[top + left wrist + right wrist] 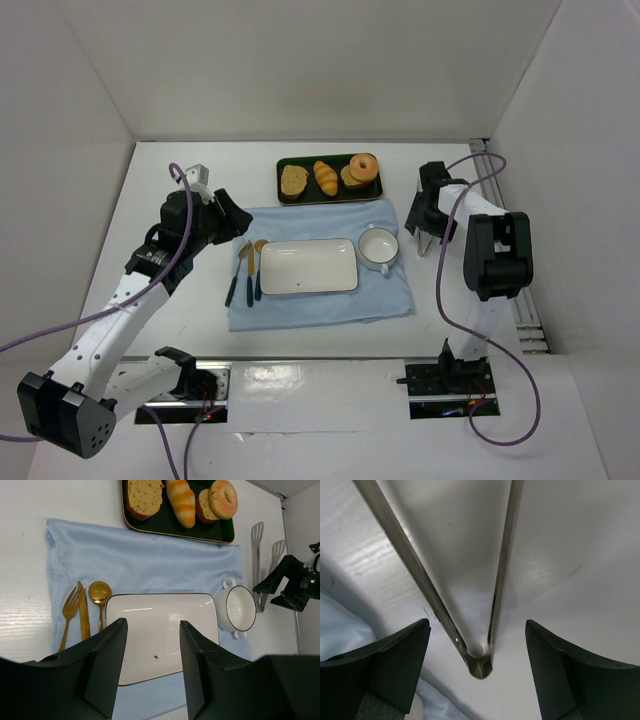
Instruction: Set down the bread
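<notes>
The bread [326, 177] [181, 501], a golden ridged roll, lies in the middle of a dark tray [310, 192] [170, 525] at the back of the table. My left gripper [238, 220] [152, 621] hovers open and holds nothing, behind and to the left of a white rectangular plate [308, 266] [160, 630]. My right gripper [426, 242] [476, 622] is low over the table right of the bowl. It is open, with the hinge end of metal tongs [480, 662] [257, 555] between its fingers and a gap on each side.
On the tray a toast slice [293, 180] and a ring doughnut [363, 166] flank the bread. A blue cloth [320, 310] carries the plate, a white handled bowl [378, 247] [235, 607] and gold cutlery [245, 270] [82, 615]. White walls enclose the table.
</notes>
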`<state>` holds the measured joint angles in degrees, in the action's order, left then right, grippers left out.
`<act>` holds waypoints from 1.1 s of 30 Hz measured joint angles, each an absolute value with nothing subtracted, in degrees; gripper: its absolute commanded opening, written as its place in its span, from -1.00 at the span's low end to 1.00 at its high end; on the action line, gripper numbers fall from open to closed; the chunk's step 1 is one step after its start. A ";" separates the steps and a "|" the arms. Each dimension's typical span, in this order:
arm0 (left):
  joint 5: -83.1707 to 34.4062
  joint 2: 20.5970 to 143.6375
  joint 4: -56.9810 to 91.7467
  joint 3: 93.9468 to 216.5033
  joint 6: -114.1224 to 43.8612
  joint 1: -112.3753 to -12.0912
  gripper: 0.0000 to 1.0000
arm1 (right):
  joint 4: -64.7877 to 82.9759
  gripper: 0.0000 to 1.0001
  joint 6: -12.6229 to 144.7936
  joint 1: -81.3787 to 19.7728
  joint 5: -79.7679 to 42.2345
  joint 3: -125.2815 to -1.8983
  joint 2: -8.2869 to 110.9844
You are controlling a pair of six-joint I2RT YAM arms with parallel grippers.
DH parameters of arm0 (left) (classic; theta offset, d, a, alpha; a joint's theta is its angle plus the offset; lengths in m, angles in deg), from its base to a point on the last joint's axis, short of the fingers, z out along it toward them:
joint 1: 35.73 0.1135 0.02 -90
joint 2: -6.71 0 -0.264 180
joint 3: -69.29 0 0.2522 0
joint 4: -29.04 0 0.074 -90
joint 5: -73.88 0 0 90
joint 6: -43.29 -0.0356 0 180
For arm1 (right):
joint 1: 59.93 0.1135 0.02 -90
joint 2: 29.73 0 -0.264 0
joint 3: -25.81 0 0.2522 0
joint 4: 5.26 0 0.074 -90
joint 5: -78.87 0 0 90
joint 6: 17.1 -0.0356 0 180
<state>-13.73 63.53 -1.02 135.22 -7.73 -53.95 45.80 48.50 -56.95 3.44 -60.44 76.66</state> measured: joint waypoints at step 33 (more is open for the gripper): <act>-11.63 63.51 -2.33 135.20 -8.58 -53.95 0.17 | 42.91 0.08 48.47 -59.88 0.12 -71.96 87.78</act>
<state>-11.63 63.51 -2.33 135.20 -8.58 -53.95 42.91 48.47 -59.88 0.12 -71.96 87.78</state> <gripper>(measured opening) 0.586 0.556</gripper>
